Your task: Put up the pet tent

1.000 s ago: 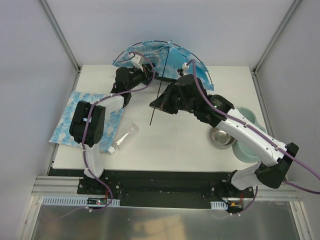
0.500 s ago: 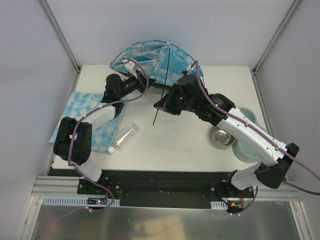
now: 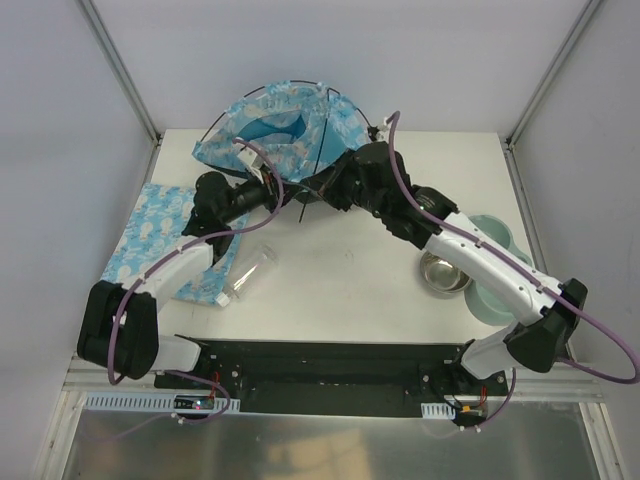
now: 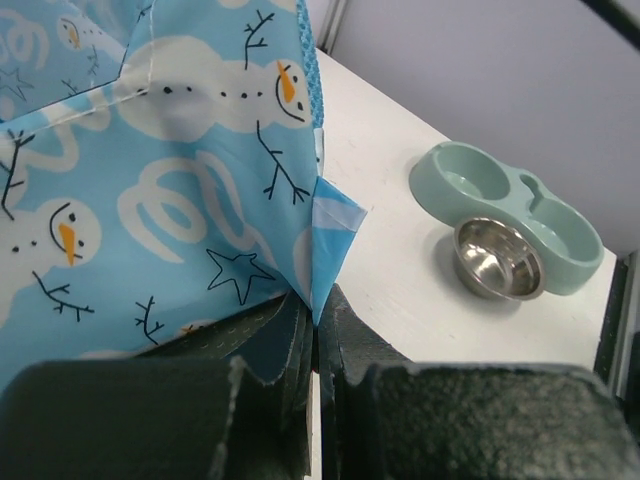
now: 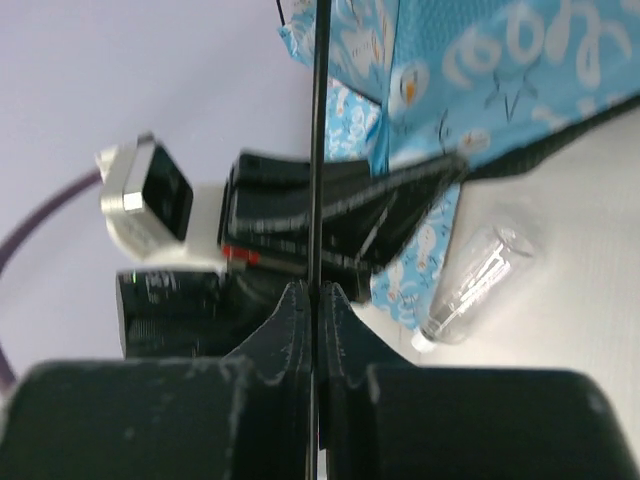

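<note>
The pet tent (image 3: 280,120), blue fabric with snowmen and thin black poles, is lifted and tilted at the back of the table, its turquoise inside facing up. My left gripper (image 3: 272,187) reaches under it and is shut on a corner of its fabric (image 4: 322,215), with the printed wall (image 4: 150,180) filling the upper left of the left wrist view. My right gripper (image 3: 322,186) sits close to the left one, shut on a thin black pole (image 5: 320,120) that runs straight up between its fingers. Tent fabric (image 5: 520,70) hangs at the upper right of the right wrist view.
A flat light-blue printed mat (image 3: 160,235) lies at the left edge under the left arm. A clear plastic bottle (image 3: 250,272) lies beside it. At the right are a steel bowl (image 3: 443,272) and a pale green double feeder (image 3: 495,270).
The tent has swung left and tipped up, showing its inside. The left arm has stretched out lower and further left. The right gripper has moved back with the pole.
</note>
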